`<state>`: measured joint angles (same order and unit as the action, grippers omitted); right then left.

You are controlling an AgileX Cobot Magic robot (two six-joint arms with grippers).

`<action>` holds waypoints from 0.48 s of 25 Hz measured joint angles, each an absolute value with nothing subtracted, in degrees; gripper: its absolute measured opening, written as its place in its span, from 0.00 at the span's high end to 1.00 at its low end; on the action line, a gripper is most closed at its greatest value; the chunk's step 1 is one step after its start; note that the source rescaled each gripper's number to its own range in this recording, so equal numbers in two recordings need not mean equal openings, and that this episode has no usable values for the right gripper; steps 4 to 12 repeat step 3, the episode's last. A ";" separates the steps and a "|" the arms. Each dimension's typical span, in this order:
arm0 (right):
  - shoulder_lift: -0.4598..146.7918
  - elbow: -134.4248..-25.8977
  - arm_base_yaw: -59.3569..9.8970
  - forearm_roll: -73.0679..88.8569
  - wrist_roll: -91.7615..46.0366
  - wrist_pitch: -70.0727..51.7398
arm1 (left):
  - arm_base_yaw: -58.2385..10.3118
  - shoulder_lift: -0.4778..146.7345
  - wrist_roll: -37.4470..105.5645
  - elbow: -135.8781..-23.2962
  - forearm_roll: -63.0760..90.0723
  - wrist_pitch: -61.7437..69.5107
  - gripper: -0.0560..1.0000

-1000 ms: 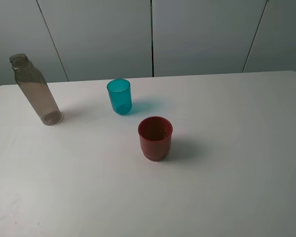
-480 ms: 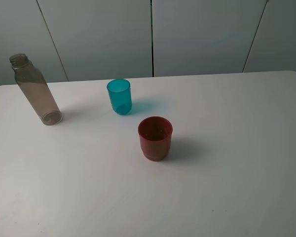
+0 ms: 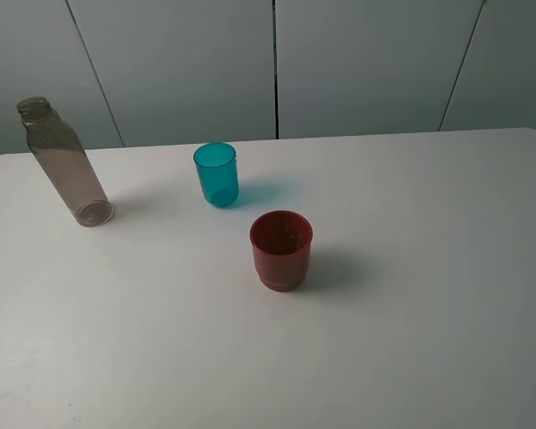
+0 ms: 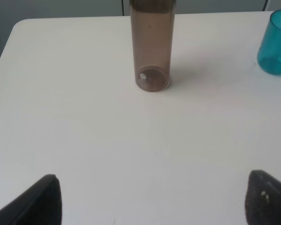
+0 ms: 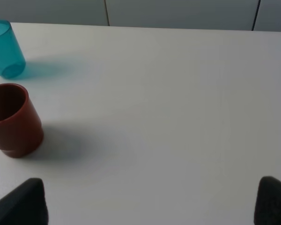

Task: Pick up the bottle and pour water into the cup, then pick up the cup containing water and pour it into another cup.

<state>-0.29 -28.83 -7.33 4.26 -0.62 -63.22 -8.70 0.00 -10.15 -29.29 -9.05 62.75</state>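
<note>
So neither arm shows up in the high view at all, just the white table with three things on it. The bottle stands at the upper left of that frame, near the table's far left edge, upright and with no cap. The teal cup sits upper middle, a bit left of centre, well apart from the bottle. The red cup is just below and to the right of it, near the middle of the frame, close to the teal one but not touching. All three are upright and untouched.

Left gripper: in its wrist view only the two dark fingertips poke in at the bottom corners, spread wide with bare table between them, so it's open and holding nothing. It hangs back over the table, pointed at the bottle, which is top centre there.

Right gripper: same deal, dark fingertips at the bottom corners, wide apart, nothing between them. It hangs clear of both cups, which sit at the left edge of its view.
</note>
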 joint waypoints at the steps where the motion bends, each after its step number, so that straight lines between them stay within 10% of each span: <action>1: -0.29 -28.83 -7.33 4.26 -0.62 -63.22 | -8.70 0.00 -10.15 -29.29 -9.05 62.75 0.00; 12: -0.29 -28.83 -7.33 4.26 -0.62 -63.22 | -8.70 0.00 -10.15 -29.29 -9.05 62.75 0.00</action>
